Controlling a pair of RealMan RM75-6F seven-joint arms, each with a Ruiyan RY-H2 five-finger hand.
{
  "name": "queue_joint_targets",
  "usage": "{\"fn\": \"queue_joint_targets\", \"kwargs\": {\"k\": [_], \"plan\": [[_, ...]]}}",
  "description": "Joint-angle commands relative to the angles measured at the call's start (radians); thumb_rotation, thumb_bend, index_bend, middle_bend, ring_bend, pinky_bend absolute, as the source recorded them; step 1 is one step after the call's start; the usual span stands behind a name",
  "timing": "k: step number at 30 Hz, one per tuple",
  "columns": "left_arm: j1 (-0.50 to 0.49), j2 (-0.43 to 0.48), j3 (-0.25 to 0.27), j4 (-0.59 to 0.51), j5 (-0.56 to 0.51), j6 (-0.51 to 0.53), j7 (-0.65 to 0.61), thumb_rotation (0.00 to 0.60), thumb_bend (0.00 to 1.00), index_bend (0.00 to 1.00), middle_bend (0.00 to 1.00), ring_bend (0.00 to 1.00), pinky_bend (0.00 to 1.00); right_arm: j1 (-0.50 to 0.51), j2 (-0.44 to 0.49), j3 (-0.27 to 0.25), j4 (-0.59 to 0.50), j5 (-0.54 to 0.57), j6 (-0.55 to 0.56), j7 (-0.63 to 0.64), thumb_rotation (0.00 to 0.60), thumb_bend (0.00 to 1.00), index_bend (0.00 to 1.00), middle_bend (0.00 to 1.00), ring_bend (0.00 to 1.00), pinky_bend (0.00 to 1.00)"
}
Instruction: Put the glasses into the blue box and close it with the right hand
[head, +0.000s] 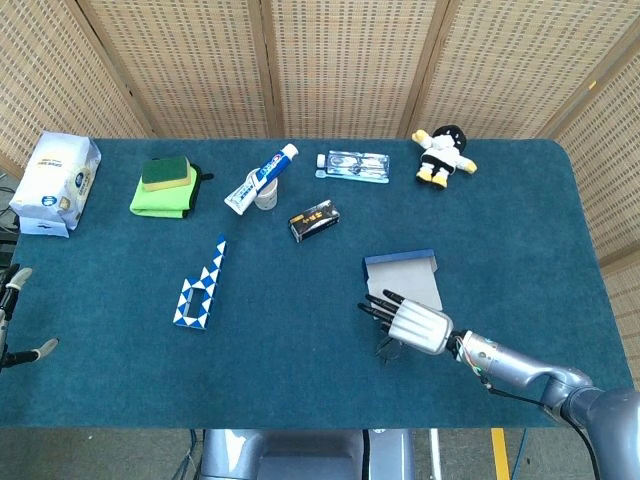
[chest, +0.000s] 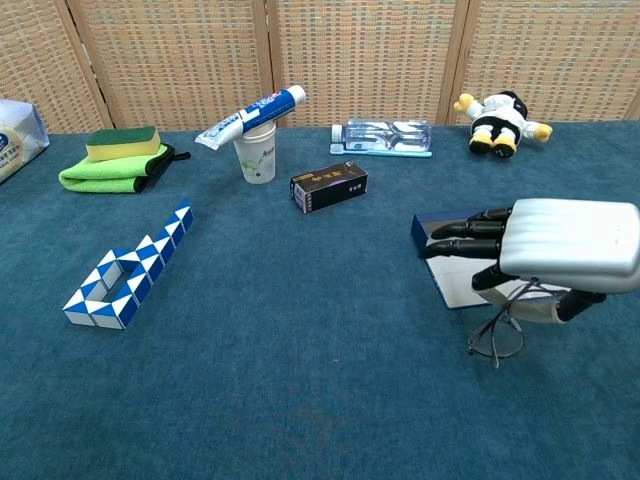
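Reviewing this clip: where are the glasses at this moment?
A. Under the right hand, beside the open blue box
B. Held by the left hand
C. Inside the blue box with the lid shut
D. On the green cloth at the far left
A: in the chest view the glasses hang below the right hand, a lens near the cloth, just in front of the open blue box, not in it.

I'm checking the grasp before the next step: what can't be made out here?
- Both views: the right hand covers most of the glasses, so contact is unclear.
- Chest view: the hand hides part of the blue box.
- Head view: the left hand is cut by the edge.
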Motion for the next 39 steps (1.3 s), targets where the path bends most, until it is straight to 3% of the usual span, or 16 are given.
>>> {"fn": "queue_joint_targets", "kwargs": {"k": [1,6,7,11,16,27,39], "plan": [[0.0,0.001,0.0,0.0,0.001,-0.001,-0.002,0.6,0.0,0.0,0.0,0.0,0.0,-0.007,0.021,0.025,-0.024,0.029,0.008,0.006,0.6,0.52,0.59,0.07,0.0,0.2],[0.002,0.005,0.004,-0.005,0.014,0.007,-0.008,0.6,0.0,0.0,0.0,0.0,0.0,-0.009,0.033,0.078,-0.044,0.099,-0.02,0.028,0.6,0.53,0.6,0.09,0.0,0.22],[0.004,0.007,0.007,-0.006,0.024,0.013,-0.01,0.6,0.0,0.0,0.0,0.0,0.0,-0.007,0.025,0.115,-0.054,0.16,-0.067,0.06,0.6,0.53,0.6,0.08,0.0,0.22],[0.007,0.009,0.01,-0.004,0.033,0.019,-0.018,0.6,0.0,0.0,0.0,0.0,0.0,0.011,0.004,0.169,-0.071,0.239,-0.153,0.056,0.6,0.53,0.6,0.09,0.0,0.21],[0.009,0.011,0.01,-0.002,0.035,0.022,-0.029,0.6,0.0,0.0,0.0,0.0,0.0,0.025,-0.021,0.205,-0.084,0.293,-0.222,0.014,0.6,0.53,0.6,0.09,0.0,0.22],[0.008,0.015,0.01,0.006,0.029,0.014,-0.046,0.6,0.0,0.0,0.0,0.0,0.0,0.027,-0.048,0.218,-0.066,0.32,-0.265,-0.022,0.6,0.53,0.6,0.08,0.0,0.22],[0.006,0.012,0.008,0.009,0.023,0.011,-0.042,0.6,0.0,0.0,0.0,0.0,0.0,0.021,-0.115,0.212,0.082,0.337,-0.312,-0.053,0.6,0.53,0.6,0.08,0.0,0.22]]}}
